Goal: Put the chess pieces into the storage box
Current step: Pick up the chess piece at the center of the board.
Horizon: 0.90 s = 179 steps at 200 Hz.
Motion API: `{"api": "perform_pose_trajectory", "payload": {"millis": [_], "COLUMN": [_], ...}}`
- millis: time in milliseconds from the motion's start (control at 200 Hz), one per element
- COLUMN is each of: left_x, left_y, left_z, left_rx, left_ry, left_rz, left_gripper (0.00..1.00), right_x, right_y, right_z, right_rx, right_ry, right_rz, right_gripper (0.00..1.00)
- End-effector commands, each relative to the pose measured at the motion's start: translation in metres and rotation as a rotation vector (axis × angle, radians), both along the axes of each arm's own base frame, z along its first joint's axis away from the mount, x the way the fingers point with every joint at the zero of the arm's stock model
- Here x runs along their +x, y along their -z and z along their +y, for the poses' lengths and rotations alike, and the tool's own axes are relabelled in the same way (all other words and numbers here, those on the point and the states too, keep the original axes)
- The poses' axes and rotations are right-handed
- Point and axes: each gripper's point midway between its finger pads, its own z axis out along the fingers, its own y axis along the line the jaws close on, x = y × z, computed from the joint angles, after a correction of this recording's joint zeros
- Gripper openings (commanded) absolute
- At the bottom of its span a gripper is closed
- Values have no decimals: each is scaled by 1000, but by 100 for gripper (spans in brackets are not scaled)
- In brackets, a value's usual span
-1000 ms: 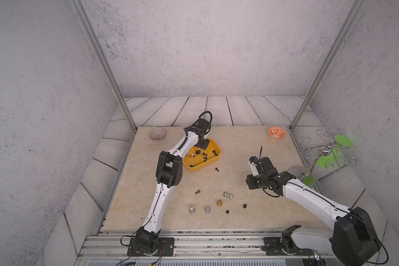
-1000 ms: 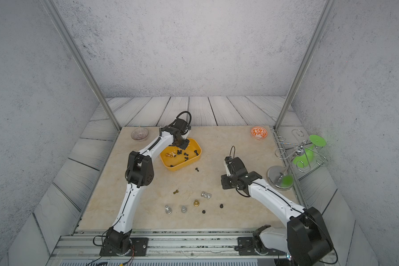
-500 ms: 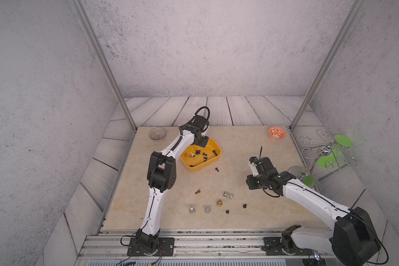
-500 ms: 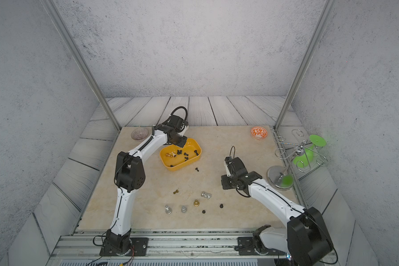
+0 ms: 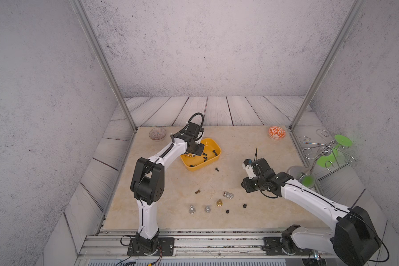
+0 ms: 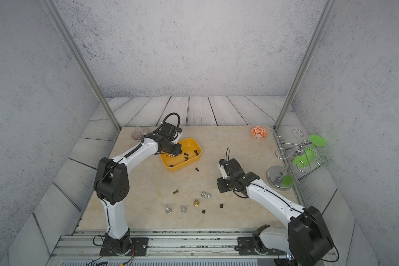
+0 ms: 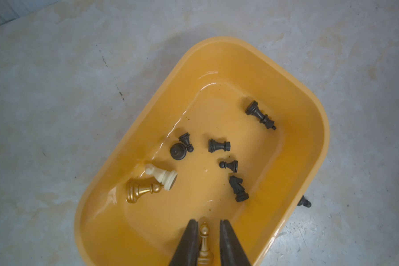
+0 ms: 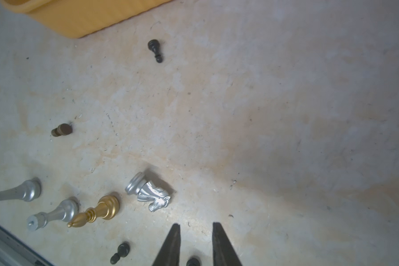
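My left pincer hangs over the box's left side, a bishop lying below its parted fingers. In the box lie other pieces. A pawn lies just before the box; a knight and loose pieces lie well before it. My right pincer hangs before and right of the box

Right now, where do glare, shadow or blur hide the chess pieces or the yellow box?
Left wrist view: glare streaks on the storage box floor, but the gold piece below the left gripper is sharp. Right wrist view: a soft shadow on the table; the silver knight is crisp. In both top views: even light, loose pieces tiny.
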Motion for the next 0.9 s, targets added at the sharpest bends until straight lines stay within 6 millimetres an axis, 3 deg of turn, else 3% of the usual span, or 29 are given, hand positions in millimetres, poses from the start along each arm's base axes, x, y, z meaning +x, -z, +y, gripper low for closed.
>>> {"api": "perform_pose_trajectory", "payload": {"millis": [0,235,465,641,891], "left_x": [-9,-46,-70,-80,-85], "left_y": [-14,-3,1,6,10], "left_z": [6,27,43,48,51], "left_rx": [-43,-58,-78,-83,-91], "left_ry": [-28,-78,-131,-152,-164], "left_rz": [-13,42,58,67,74], "left_gripper": [22,22,22,22,22], "right_x": [-8,-27,-41,-49,-57], "right_y": [-7,-5,3,12,31], "right_z": [22,71,102,113,115], "right_rx": [-4,9,-28,-63,-125], "right_ry": [-93,-254,-371,-424,-453], "right_rz": [-10,-27,-17,-8,14], "right_gripper": [28,30,35,38,38]}}
